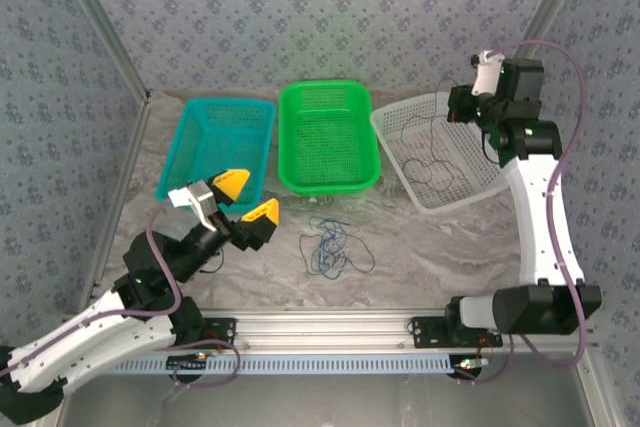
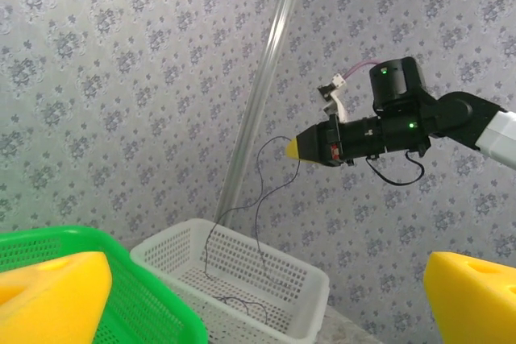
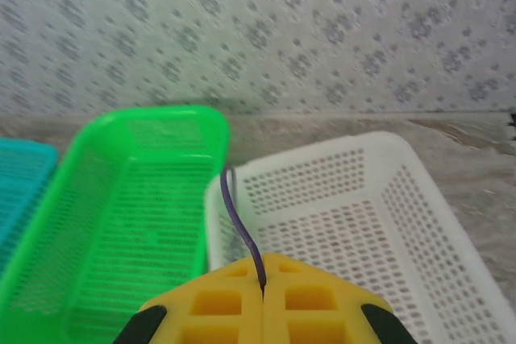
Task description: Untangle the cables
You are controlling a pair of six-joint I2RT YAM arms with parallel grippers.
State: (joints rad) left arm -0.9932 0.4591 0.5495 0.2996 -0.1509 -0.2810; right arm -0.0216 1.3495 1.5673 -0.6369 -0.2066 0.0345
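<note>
The right gripper (image 3: 263,281) is fully closed and pinches the dark purple cable (image 3: 240,231) partway along its length, high above the white basket (image 3: 451,223). The cable hangs down from it, and its lower part lies already inside this basket. I judge that the step is to put this cable away. To do it well, the arm should go lower over the middle of the basket and release only when no loop hangs over the rim.

The left gripper (image 1: 247,199) stands wide open and holds nothing. It is near the front of the teal basket (image 1: 215,147). The blue cables (image 1: 328,245) lie in a loose bundle on the counter (image 1: 430,247), just before the green basket (image 1: 328,137).

How many cables are in the blue bundle is hard to tell, and I cannot make out a cream one.
</note>
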